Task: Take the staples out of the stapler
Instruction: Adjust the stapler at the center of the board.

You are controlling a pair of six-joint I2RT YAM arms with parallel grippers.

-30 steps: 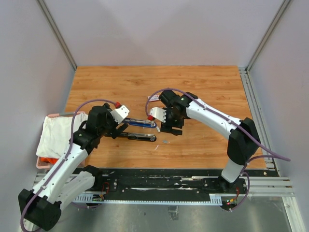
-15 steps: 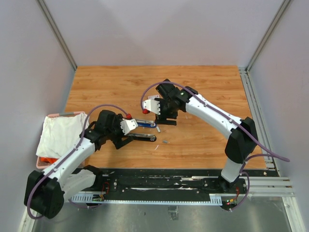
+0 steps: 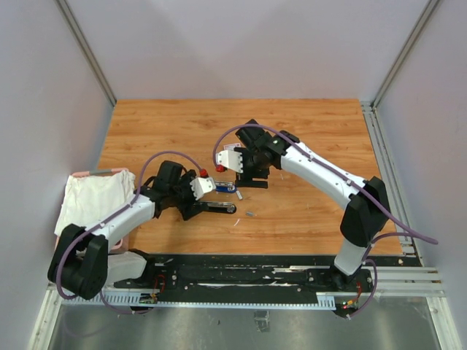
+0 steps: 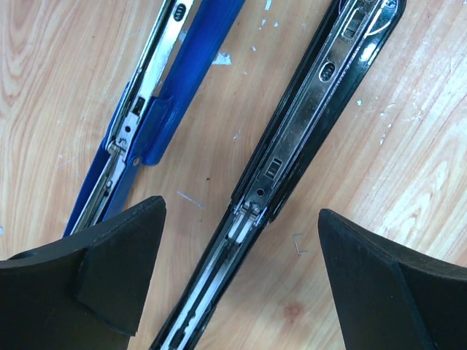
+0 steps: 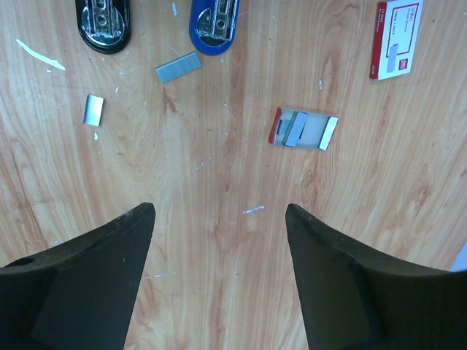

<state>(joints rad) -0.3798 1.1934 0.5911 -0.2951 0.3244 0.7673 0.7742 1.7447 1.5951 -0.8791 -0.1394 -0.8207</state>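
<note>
Near side first: my left pincer (image 4: pixel 241 213) hangs low over the wooden table (image 3: pixel 314 146), spread wide and holding nothing. Between its black fingers (image 4: pixel 109 270) runs the long black plastic stapler (image 4: pixel 314 109), folded open with its silver metal channel facing up. A small white piece sits in that channel right under me, and I cannot tell whether it is staples. One tiny loose staple (image 4: pixel 298 244) of bent wire lies on the wood just beside the black stapler. Well apart to the left of the black stapler, a white cloth (image 3: pixel 87 197) is heaped in a pink basket (image 3: pixel 91 172).

On the far side of the black stapler, just beside it and not touching, the long blue plastic stapler (image 4: pixel 186 73) also lies open, metal rail up.

Beyond the black stapler's rounded end my right pincer (image 5: pixel 219 208) hovers, also wide, with only wood between its fingers. Here are the staples. One short silvery strip (image 5: pixel 93 109) lies near the black stapler's rounded end. A second strip (image 5: pixel 178 67) lies just beside the blue stapler's end. Further from the black stapler, more strips lie in a small red tray (image 5: pixel 276 125). Farthest from the black stapler, a red-and-white cardboard box (image 5: pixel 396 38) lies flat.
</note>
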